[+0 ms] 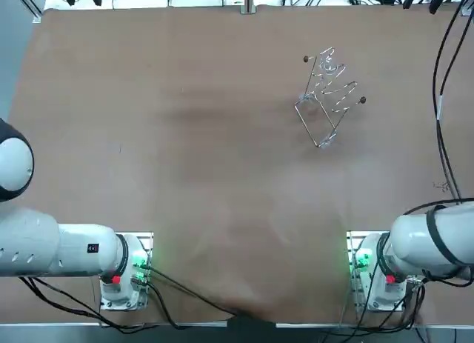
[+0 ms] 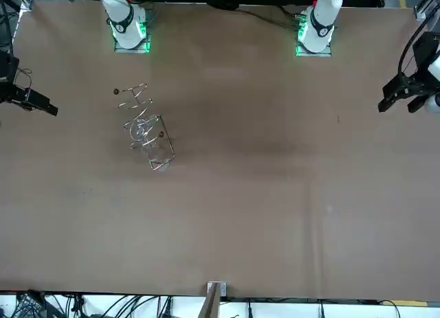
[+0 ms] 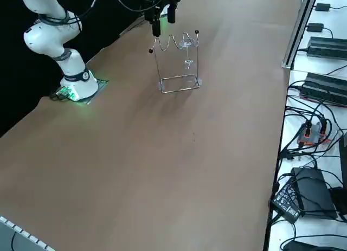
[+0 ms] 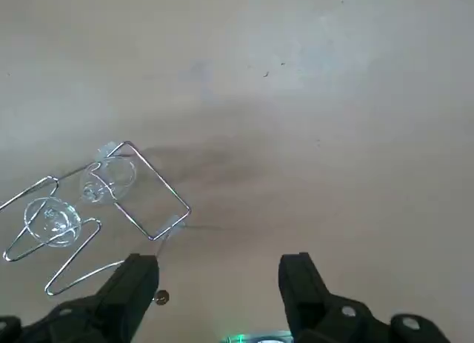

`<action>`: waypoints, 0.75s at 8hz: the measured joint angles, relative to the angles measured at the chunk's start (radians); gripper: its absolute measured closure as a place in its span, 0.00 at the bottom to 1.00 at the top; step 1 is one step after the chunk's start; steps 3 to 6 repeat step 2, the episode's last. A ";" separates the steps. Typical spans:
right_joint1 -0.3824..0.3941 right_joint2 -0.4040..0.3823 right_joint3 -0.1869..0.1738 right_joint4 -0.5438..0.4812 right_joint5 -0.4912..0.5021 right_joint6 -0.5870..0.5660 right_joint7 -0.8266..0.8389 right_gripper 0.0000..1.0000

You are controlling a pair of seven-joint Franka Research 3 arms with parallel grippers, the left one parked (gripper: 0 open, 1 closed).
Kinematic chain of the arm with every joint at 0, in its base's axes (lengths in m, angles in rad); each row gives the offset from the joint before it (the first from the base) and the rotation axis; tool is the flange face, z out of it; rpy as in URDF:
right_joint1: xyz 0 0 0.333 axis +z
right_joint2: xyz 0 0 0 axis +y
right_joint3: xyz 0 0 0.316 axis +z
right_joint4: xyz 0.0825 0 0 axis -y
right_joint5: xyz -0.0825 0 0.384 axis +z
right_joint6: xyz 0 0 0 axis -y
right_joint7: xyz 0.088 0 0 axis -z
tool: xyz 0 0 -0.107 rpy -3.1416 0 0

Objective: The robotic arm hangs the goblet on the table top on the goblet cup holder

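The goblet (image 3: 187, 49) hangs upside down on the wire rack (image 3: 180, 89) standing on the desk (image 3: 162, 169). The gripper (image 4: 220, 263) hovers near the rack, released and empty. The hanging looks done, with only pulling away left.

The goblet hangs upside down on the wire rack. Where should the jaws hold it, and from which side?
Probably the stem of the goblet, just under the wire of the rack, from the side: it hangs foot up, the stem upright and bare. The right gripper hovers above the table near the rack, jaws open.
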 joint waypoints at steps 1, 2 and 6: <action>0.000 0.000 0.000 -0.001 0.000 -0.006 0.001 0.00; 0.000 -0.001 0.000 -0.004 0.000 -0.013 0.002 0.00; 0.000 -0.001 0.000 -0.004 0.000 -0.013 0.002 0.00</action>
